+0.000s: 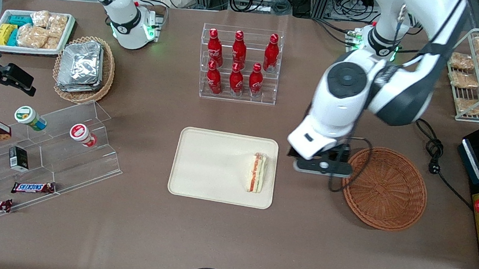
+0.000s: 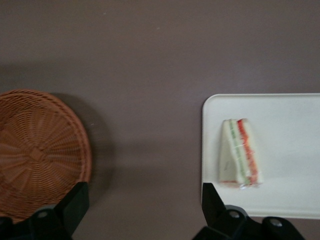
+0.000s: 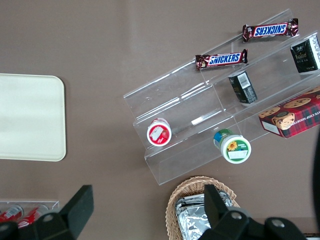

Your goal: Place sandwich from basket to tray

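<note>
The sandwich [image 1: 256, 173] lies on the tray [image 1: 212, 168], close to the tray's edge that faces the basket [image 1: 386, 189]; taking the tray as a clock face in the front view, it sits at about three o'clock, with its orange-red and green filling turned upward. The wrist view agrees: the sandwich [image 2: 241, 152] rests wholly inside the low rim of the tray [image 2: 290, 200], apart from the rim but near it. The basket [image 2: 35, 150] shows only bare woven wicker, with nothing in it in either view. The gripper [image 1: 323, 161] hangs above the bare table in the gap between tray and basket, at about nine o'clock from the basket's centre as the front camera sees it, and just beside the basket's rim. Its two dark fingers [image 2: 75, 202] stand wide apart in the wrist view, with only brown tabletop between them, so the hand is spread open and holds nothing. Judged from how things lie, the carrying and the release are done: the sandwich is out of the basket and set down on the tray, lying flat and steady. What seems left is little, at most drawing the arm clear of the work area. No other sandwich shows in the basket to be moved.
</note>
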Available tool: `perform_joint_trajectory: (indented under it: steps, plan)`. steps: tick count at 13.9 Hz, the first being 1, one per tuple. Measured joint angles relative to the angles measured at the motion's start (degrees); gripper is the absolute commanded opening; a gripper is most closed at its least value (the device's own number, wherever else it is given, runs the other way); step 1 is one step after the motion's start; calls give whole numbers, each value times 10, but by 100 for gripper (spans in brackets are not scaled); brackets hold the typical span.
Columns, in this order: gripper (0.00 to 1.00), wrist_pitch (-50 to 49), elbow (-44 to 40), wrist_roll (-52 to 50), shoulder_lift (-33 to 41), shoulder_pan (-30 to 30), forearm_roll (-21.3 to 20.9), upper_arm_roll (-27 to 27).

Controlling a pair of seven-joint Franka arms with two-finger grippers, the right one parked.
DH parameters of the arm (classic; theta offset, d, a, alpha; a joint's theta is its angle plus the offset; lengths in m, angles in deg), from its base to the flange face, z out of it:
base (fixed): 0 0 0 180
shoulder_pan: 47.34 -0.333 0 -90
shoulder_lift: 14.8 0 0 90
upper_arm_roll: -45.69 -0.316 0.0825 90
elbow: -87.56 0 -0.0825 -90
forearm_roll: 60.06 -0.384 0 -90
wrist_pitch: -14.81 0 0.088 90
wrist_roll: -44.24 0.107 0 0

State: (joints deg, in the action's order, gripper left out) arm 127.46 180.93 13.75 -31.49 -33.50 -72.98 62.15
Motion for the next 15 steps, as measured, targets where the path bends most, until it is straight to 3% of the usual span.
perform_joint_trajectory:
  steps: [3,7,10,15]
  plan:
    - [100,-31,48,63,68,-59,18,-1]
    - [100,-85,52,123,126,-117,32,-3]
    - [100,-144,18,166,142,-161,81,-5]
    - [100,-150,4,178,139,-182,92,-4]
